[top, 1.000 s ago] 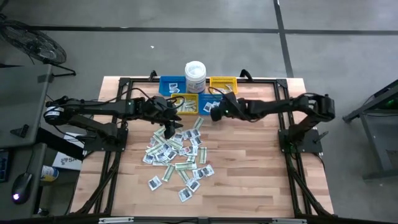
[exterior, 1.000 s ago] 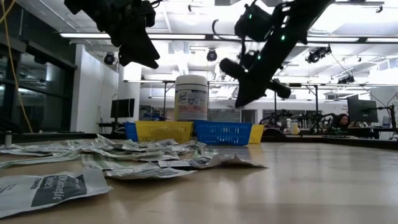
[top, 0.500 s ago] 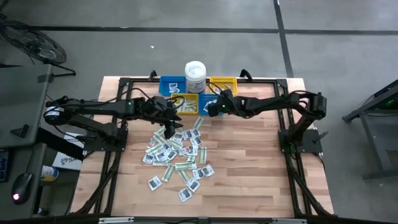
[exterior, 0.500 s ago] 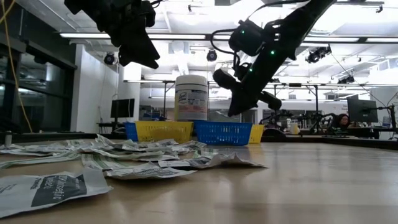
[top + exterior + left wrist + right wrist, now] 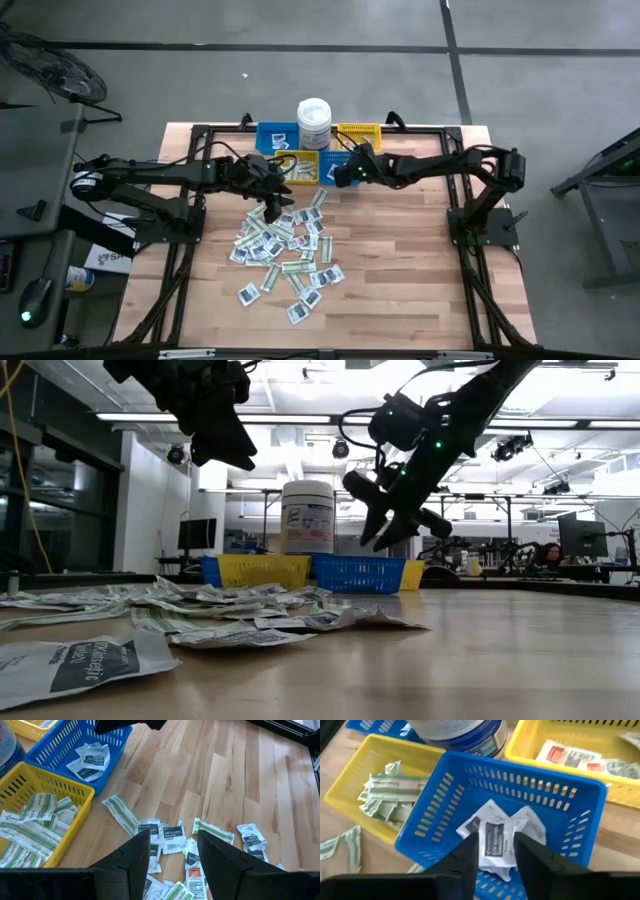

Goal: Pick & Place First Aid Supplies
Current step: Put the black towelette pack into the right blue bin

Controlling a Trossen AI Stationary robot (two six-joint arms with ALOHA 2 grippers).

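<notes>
Right tool (image 5: 494,851): hanging right over the blue bin (image 5: 580,800), fingers parted, nothing pinched between them. In the low view (image 5: 385,530) the 2 fingers stand clearly spread above the bin row.
Under the right tool: white square packets (image 5: 495,837) with dark print lie in the blue bin, seen just past the fingertips; I cannot tell whether the fingers touch them.
Left tool (image 5: 172,857): spread as well, gripping nothing, hovering above the far edge of the loose pile. In the high view (image 5: 272,205) it sits at the pile's top left.
Loose pile (image 5: 285,250): dozens of first aid packets scattered on the wooden counter (image 5: 400,290), white squares and green-and-white strips mixed, some overlapping.
Yellow bin (image 5: 355,785): just beside the blue bin, holding green-and-white strips (image 5: 387,792).
Second yellow bin (image 5: 525,740): beside the blue bin's far side, with packets showing red print (image 5: 567,756).
White tub (image 5: 314,122): upright behind the bins, between a further blue bin (image 5: 277,137) and the yellow one.
One stray strip (image 5: 121,814): flat on the counter, just beside the yellow bin.
Low view foreground: a packet (image 5: 85,660) lies flat close to the camera.
</notes>
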